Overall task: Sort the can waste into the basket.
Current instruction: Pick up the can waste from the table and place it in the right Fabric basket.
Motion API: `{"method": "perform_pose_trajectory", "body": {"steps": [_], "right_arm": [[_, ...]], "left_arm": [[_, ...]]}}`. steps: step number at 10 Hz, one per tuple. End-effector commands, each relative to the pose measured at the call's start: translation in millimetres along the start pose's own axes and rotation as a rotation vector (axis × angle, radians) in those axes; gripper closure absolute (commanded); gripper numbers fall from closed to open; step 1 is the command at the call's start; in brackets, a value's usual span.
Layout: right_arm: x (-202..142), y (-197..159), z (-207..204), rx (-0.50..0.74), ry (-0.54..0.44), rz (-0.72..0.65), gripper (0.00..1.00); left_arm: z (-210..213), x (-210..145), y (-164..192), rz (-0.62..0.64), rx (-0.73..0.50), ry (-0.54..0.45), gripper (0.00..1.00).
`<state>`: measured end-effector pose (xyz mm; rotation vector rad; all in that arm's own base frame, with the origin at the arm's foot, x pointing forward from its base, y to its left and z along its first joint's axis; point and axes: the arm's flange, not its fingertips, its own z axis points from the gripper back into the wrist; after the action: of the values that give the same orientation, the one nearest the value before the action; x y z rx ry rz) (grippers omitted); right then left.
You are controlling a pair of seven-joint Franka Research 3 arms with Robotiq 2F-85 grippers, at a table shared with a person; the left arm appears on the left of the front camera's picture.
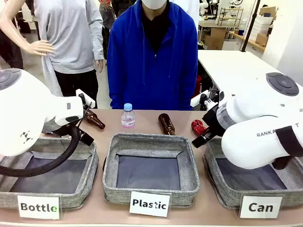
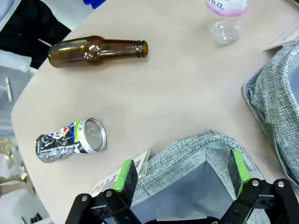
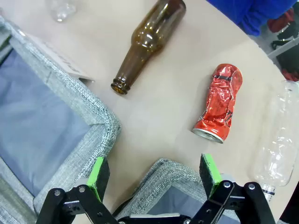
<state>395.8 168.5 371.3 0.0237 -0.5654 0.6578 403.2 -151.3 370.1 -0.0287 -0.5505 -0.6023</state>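
With jaws wide and empty, my right gripper [image 3: 154,170] hovers below the red can [image 3: 218,108] at centre right of its wrist view, my left gripper [image 2: 182,168] right of the silver can [image 2: 70,141] at lower left of its own (light, thin-walled, I'd guess slippery), so I'd pinch each across its crumpled middle.

The left basket [image 1: 88,185] is labelled "Bottle", the middle basket [image 1: 190,171] "Plastic", the right basket [image 1: 216,180] "Can". The right arm [image 1: 267,137] shows "RANKA"; a clear bottle's label [image 2: 226,5] "8.0".
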Motion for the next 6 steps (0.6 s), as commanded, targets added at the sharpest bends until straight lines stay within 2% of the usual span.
{"method": "perform_pose_trajectory", "body": {"steps": [1, 6], "right_arm": [[0.0, 0.0, 0.0, 0.0, 0.0, 0.0, 0.0], [0.0, 0.0, 0.0, 0.0, 0.0, 0.0, 0.0]], "left_arm": [[0.1, 0.1, 0.0, 0.0, 0.0, 0.0, 0.0], [0.1, 0.1, 0.0, 0.0, 0.0, 0.0, 0.0]]}}
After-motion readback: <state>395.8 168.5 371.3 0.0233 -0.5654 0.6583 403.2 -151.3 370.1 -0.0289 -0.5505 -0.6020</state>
